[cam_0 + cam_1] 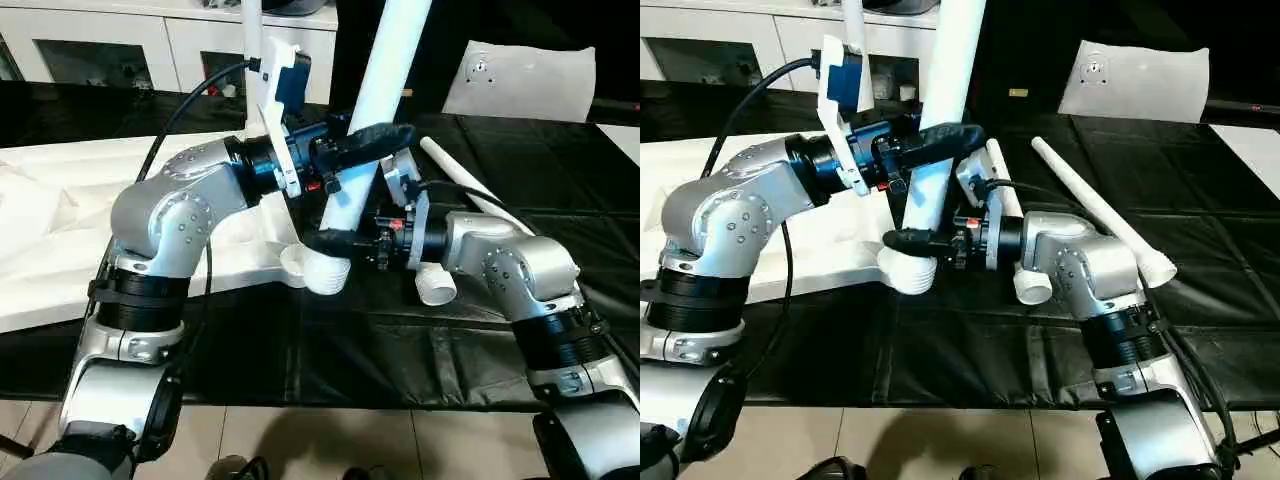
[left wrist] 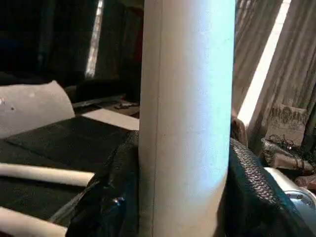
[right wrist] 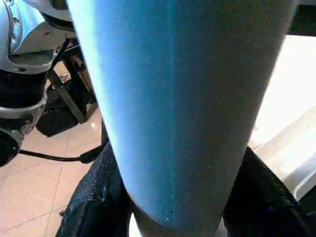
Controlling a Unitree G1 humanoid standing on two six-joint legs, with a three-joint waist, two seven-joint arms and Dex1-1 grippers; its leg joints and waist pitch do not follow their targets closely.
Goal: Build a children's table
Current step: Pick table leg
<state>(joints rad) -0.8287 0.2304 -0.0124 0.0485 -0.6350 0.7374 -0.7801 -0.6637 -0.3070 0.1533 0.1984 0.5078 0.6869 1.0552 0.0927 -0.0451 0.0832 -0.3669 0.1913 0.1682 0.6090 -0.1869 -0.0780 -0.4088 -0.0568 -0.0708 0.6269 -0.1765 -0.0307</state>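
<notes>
The white tabletop [image 1: 60, 230] lies upside down on the left of the black-covered bench. A long white leg [image 1: 385, 70] is held upright with its foot in the air beside the round corner socket [image 1: 322, 272] nearest the middle. My left gripper [image 1: 368, 143] is shut on this leg partway up, and its black fingers [image 2: 252, 192] press both sides of the tube [image 2: 187, 118]. My right gripper [image 1: 338, 240] is shut on the same leg [image 3: 173, 98] just above its foot. Two more legs [image 1: 470, 185] [image 1: 1005, 200] lie on the cloth behind my right arm.
Another white tube [image 1: 252, 25] rises behind my left wrist at the tabletop's far side. A flat white sheet with a small hole [image 1: 520, 80] leans at the back right. A white cabinet with glass doors [image 1: 100, 50] stands at the back left. Tiled floor runs along the bench's front edge.
</notes>
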